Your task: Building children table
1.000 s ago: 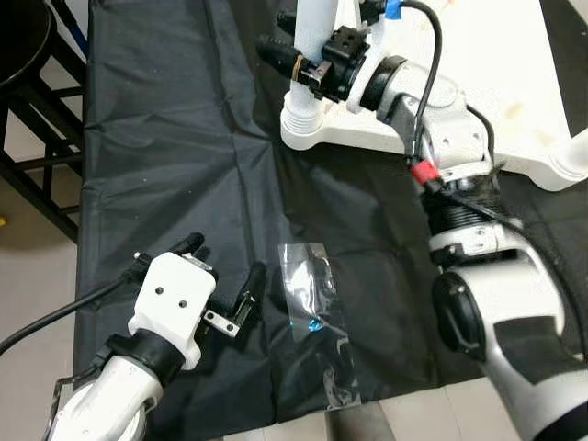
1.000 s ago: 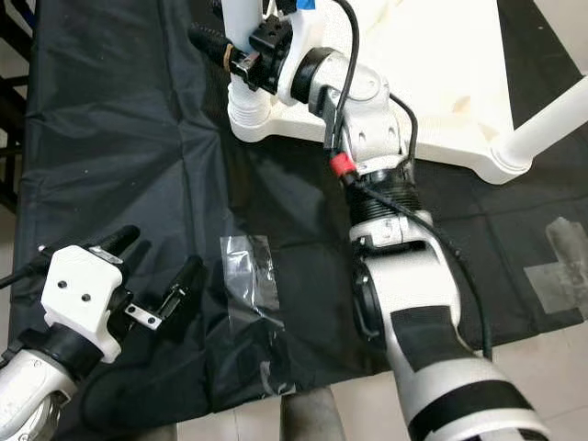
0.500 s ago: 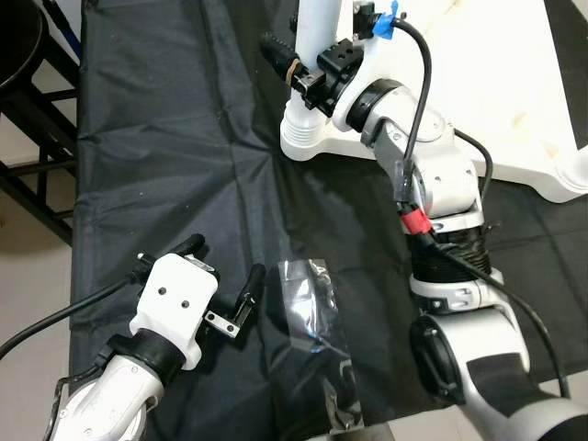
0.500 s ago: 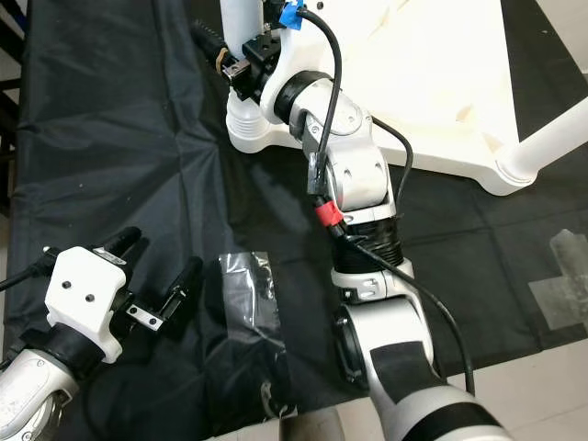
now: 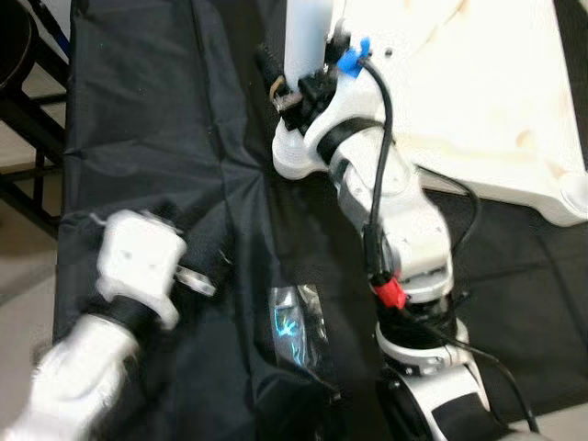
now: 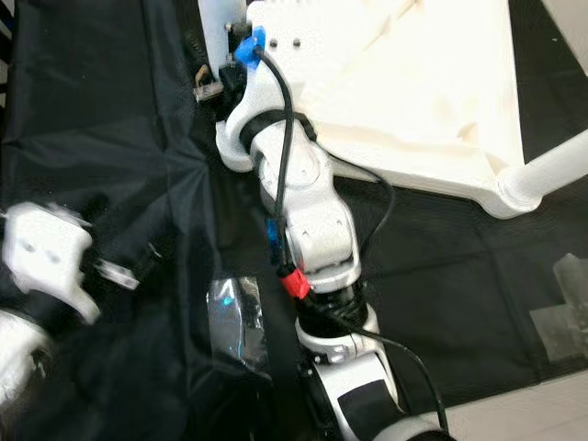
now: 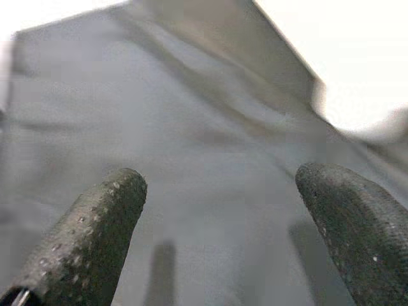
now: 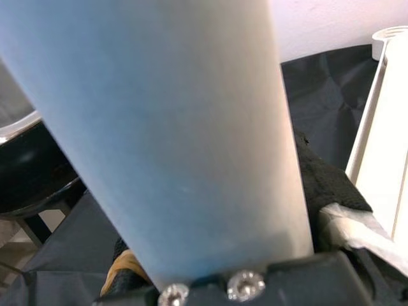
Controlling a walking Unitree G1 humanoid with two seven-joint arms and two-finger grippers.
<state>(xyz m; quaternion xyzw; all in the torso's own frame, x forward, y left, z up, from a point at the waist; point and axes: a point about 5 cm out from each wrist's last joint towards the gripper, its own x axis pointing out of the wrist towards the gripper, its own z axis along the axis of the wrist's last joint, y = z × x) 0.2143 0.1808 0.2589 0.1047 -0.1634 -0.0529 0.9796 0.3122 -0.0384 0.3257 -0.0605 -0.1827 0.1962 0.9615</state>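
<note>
The white plastic children's table lies upside down on a black cloth. One white leg stands upright in its corner socket. My right gripper is shut around this leg just above the socket; the right wrist view shows the leg close up with a black finger beside it. A second leg juts out at the table's right corner. My left gripper, blurred, hovers open over the cloth, its fingertips wide apart. A small clear plastic bag lies on the cloth nearby.
A black metal stool frame stands at the left past the cloth's edge. A strip of tape sticks to the cloth at the right. Bare floor shows at the lower left and lower right.
The camera has shifted forward. My left arm has lifted and swung toward the cloth's left side, blurred in motion. My right arm is drawn in closer to me, still holding the leg.
</note>
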